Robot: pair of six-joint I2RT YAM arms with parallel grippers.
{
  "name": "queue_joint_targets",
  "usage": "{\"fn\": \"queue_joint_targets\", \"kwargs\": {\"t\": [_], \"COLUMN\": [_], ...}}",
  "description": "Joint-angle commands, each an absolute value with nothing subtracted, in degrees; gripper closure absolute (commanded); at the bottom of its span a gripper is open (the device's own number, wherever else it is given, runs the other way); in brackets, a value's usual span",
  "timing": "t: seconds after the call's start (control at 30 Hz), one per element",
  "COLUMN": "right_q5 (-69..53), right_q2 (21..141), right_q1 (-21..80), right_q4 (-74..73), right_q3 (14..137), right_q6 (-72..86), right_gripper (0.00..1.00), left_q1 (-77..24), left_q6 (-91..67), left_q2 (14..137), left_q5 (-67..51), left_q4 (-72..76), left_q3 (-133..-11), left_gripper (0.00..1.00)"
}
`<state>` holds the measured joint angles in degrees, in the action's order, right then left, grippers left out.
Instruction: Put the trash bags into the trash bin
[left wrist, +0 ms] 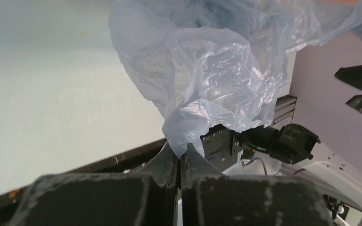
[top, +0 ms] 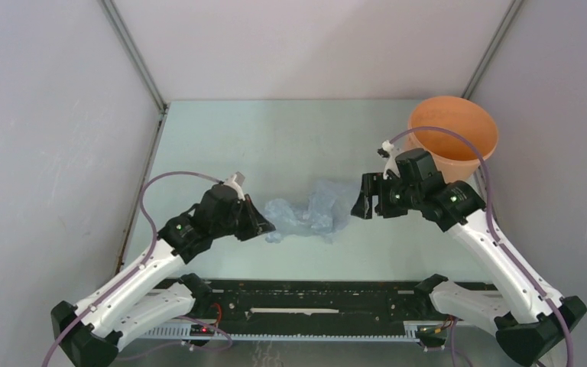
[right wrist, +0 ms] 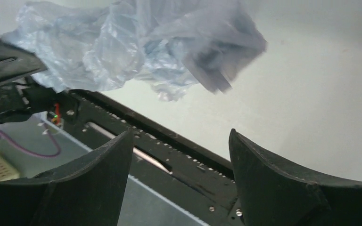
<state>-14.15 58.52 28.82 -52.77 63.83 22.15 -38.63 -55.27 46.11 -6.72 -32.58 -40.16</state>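
Pale table [top: 275,138] holds the bag [top: 309,214] at centre, film likely light, limp and slippery, best taken by a bunched fold as the clamped left gripper [left wrist: 180,157] does; right gripper [right wrist: 179,136] gapes empty at its 3 o'clock, seemingly clear, bin [top: 452,126] at 1 o'clock.

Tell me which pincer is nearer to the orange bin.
Right. The right pincer hangs open near the bin; the left pincer, shut on the plastic bag, is across the table.
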Motion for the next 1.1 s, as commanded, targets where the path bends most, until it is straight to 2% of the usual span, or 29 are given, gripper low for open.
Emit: {"fn": "queue_joint_targets", "kwargs": {"t": [0.0, 0.1, 0.2, 0.27, 0.37, 0.43, 0.53, 0.7, 0.73, 0.83, 0.9, 0.97, 1.0, 1.07], "right_q5": [-2.4, -0.9, -8.3, -13.4, -15.1, -17.5, -19.4, -15.8, -14.3, -11.7, -9.9, -6.1, -2.1, 2.9], "right_q2": [57.1, 57.0, 57.8, 58.0, 60.1, 62.6, 64.8, 68.5, 69.6, 70.4, 69.5, 68.9, 69.0, 71.4], "right_q1": [30.1, 28.2, 25.1, 24.5, 24.5, 24.3, 25.0, 27.7, 27.8, 28.5, 29.3, 29.3, 29.3, 28.2], "right_q4": [-55.5, -55.0, -51.0, -43.4, -32.6, -28.0, -23.2, -17.4, -16.9, -17.1, -15.5, -13.6, -13.4, -17.0], "right_q3": [66.5, 66.7, 66.5, 64.1, 60.4, 59.9, 58.7, 55.6, 55.7, 56.0, 56.3, 58.5, 60.9, 69.8], "right_q6": [15.7, 13.8, 11.0, 10.4, 10.5, 10.0, 8.8, 6.6, 7.5, 9.1, 9.8, 10.7, 12.1, 16.5], "right_gripper": [0.17, 0.17, 0.17, 0.19, 0.22, 0.28, 0.30, 0.30, 0.34, 0.55, 0.73, 0.95, 1.00, 1.00], "left_q1": [-38.0, -37.6, -36.9, -36.7, -36.2, -35.7, -35.2, -34.3, -34.1, -32.6, -30.9, -28.0, -25.7, -21.2], "left_q6": [-51.8, -49.9, -49.2, -48.9, -48.2, -47.9, -47.1, -46.4, -46.3, -46.0, -46.5, -47.3, -48.1, -49.2], "left_q2": [47.0, 47.7, 47.9, 47.8, 47.7, 47.7, 47.6, 46.8, 46.3, 45.4, 45.8, 48.4, 51.0, 58.5], "left_q5": [-10.5, -10.4, -11.5, -12.3, -12.7, -12.9, -13.6, -14.0, -14.1, -13.9, -13.9, -14.1, -14.2, -15.9], "left_q4": [-43.0, -45.3, -45.5, -44.8, -44.6, -44.7, -45.0, -45.7, -45.9, -46.5, -46.0, -43.5, -42.2, -40.0], "left_q3": [-45.5, -47.0, -47.0, -46.6, -46.0, -45.9, -45.8, -45.6, -45.5, -45.7, -46.6, -49.5, -52.4, -62.2], "left_gripper": [1.00, 1.00, 1.00, 1.00, 1.00, 1.00, 1.00, 1.00, 1.00, 1.00, 1.00, 1.00, 1.00, 1.00]}}
